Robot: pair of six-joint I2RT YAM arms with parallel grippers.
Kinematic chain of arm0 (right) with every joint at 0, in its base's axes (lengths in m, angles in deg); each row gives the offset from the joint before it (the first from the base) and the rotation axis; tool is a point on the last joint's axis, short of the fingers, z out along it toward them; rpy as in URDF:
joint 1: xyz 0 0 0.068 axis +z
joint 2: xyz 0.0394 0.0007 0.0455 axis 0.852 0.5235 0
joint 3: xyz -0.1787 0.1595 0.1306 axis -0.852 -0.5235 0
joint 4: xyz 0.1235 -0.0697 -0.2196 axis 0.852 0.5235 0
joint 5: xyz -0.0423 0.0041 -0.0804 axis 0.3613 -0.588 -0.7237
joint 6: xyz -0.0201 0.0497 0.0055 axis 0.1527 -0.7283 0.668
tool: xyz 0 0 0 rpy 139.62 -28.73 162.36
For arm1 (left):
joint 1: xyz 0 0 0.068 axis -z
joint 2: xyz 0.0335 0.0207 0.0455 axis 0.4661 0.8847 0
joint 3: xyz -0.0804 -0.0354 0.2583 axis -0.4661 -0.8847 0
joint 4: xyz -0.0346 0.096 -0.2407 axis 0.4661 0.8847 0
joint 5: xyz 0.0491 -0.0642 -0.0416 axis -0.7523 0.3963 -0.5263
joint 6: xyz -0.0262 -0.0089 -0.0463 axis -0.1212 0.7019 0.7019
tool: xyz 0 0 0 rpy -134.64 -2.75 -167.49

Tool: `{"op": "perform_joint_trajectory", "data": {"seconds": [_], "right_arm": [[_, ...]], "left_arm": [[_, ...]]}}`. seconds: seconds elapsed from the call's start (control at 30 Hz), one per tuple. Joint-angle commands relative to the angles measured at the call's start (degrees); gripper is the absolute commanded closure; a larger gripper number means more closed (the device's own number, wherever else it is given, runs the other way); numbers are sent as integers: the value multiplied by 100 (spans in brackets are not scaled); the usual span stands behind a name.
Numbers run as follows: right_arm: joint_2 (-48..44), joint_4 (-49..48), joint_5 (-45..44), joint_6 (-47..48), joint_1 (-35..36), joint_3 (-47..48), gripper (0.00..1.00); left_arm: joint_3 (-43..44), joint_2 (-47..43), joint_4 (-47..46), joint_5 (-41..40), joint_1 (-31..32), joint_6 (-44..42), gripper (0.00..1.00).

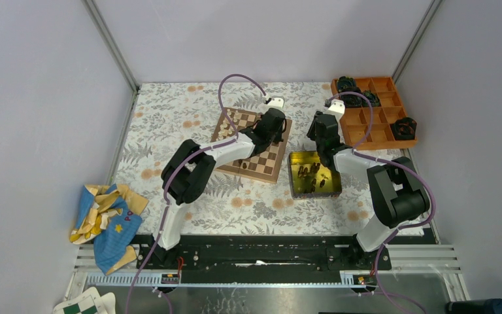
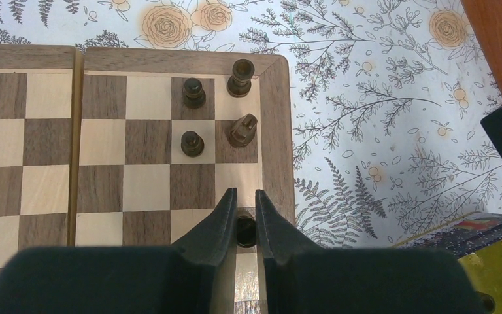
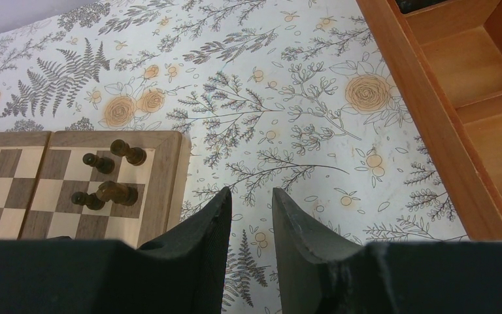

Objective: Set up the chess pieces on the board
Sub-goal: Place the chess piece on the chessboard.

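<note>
The board (image 2: 104, 144) lies on the flowered cloth, with my left gripper (image 2: 245, 191) low over its right edge column. That gripper is shut on a dark chess piece (image 2: 246, 226), which stands upright between the fingers on a dark square. Several dark pieces stand in the corner beyond it: a tall one (image 2: 240, 77), a pawn (image 2: 193, 93), a knight (image 2: 242, 129) and another pawn (image 2: 191, 142). Pale pieces (image 1: 229, 121) line the board's far left side. My right gripper (image 3: 251, 190) hangs open over bare cloth, right of the board (image 3: 13, 196), with nothing between its fingers.
A yellow tin (image 1: 292, 173) holding several dark pieces sits right of the board, under the right arm. An orange compartment tray (image 1: 376, 111) with black gear-like lumps stands at the back right. A crumpled blue and yellow cloth (image 1: 104, 219) lies at the near left.
</note>
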Motion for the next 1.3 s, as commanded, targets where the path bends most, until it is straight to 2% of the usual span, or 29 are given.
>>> {"op": "perform_joint_trajectory", "data": {"seconds": [0.0,0.17,0.37,0.67,0.83,0.9,1.07,1.27], "right_arm": [[-111,-278,84,-66,-30,40,64],[-97,-278,118,-71,-41,40,64],[-87,-274,140,-79,-39,40,64],[-84,-286,119,-60,-31,24,64],[-147,-320,91,3,-35,-4,64],[-165,-322,104,27,-34,-12,64],[-217,-306,199,29,-30,-47,64],[-295,-245,297,37,-32,-65,64]], "left_arm": [[-81,99,-286,-194,38,-101,84],[-86,65,-281,-245,43,-88,71],[-99,6,-276,-250,47,-81,60],[-3,-118,-263,-232,73,-66,38],[-95,-468,-254,-335,85,-88,33],[-253,-695,-276,-402,86,-97,30],[-850,-1469,-416,-774,89,-5,14],[-1679,-2149,-463,-1358,81,197,12]]}}
